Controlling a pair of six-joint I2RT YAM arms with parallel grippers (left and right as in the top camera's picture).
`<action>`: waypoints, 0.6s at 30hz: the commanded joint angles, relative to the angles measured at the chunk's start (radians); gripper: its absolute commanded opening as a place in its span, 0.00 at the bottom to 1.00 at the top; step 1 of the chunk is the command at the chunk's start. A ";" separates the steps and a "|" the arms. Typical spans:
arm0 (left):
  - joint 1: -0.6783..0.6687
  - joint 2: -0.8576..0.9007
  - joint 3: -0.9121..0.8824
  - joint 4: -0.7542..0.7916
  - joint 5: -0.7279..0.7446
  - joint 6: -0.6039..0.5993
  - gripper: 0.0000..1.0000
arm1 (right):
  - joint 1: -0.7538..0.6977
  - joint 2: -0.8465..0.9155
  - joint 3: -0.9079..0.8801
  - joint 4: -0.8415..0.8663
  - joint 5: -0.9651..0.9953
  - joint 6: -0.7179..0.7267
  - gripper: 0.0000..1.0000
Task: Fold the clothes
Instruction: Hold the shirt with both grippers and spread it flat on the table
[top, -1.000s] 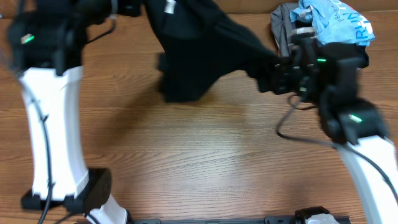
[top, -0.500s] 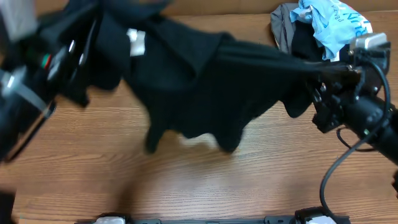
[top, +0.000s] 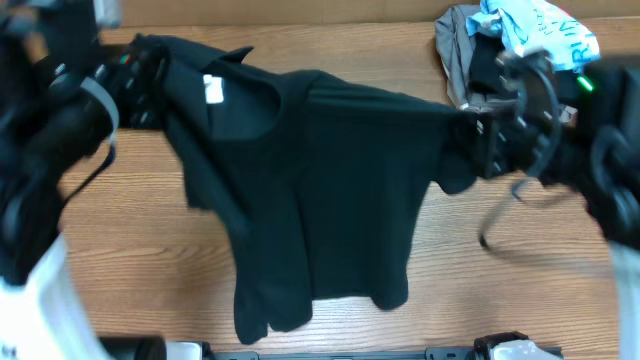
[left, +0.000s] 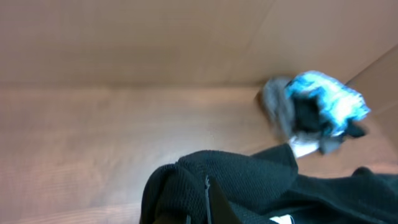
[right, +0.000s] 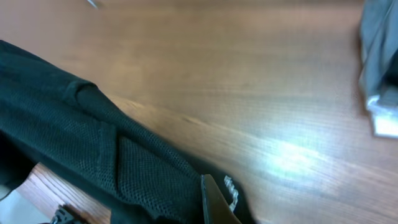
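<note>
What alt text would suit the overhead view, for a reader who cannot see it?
A black T-shirt is stretched wide between the left gripper and the right gripper, each shut on one end, over a wooden table. A white tag shows near its collar, and a heap of grey and light blue garments lies at the far right.

Left gripper: far left, clamped on the T-shirt
Right gripper: far right, clamped too — arms spread wide
</note>
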 joint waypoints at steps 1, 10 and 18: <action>0.029 0.130 0.000 -0.020 -0.146 0.046 0.04 | -0.015 0.135 0.004 -0.009 0.106 0.000 0.04; 0.014 0.483 0.000 0.006 -0.146 0.096 0.04 | -0.015 0.489 0.003 0.134 0.155 0.000 0.04; -0.026 0.699 0.000 0.126 -0.140 0.132 0.05 | -0.028 0.651 0.003 0.268 0.158 0.000 0.04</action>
